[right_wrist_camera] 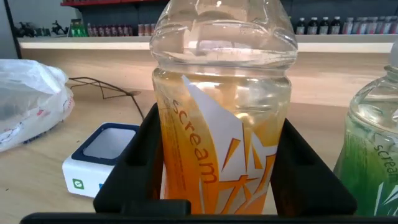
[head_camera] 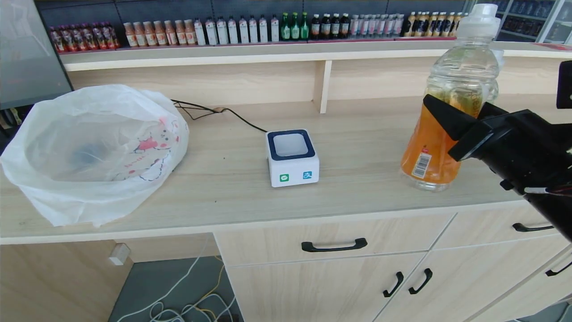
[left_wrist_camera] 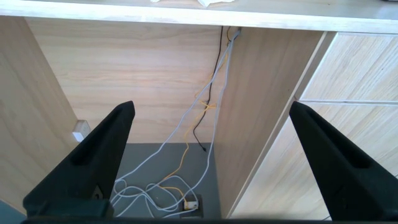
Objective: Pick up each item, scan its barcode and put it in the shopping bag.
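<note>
Scanning is looking like the step in hand, with nothing yet over the scanner. The left claw is hanging below the edge of the desk, left of the scanner. Its jaws are spread wide and holding nothing, and it is taking no part. Right of the scanner, near the front edge, the right claw is clamping the orange bottle at about mid-height, one finger on each side. Whether the base is touching the desk cannot be told.

The next move is calling for the following, by judgement:
1. The lift is needing to be straight up, since a green bottle is standing just beside, on the side away from the scanner.
2. The barcode is sitting low on the label and facing the desk front, while the window of the scanner is facing upward. The bottle is therefore needing a tilt that turns the barcode down toward it.
3. The wall is looking smooth and the liquid is free to slosh, so slow travel is advisable.

Containers: the shopping bag, well left of the scanner, is lying slumped with its mouth open. A dim dark shape is showing through the film and cannot be identified. The orange bottle is holding orange liquid to roughly two-thirds, is clear above that, and is carrying its white cap. The green bottle's level cannot be told.
</note>
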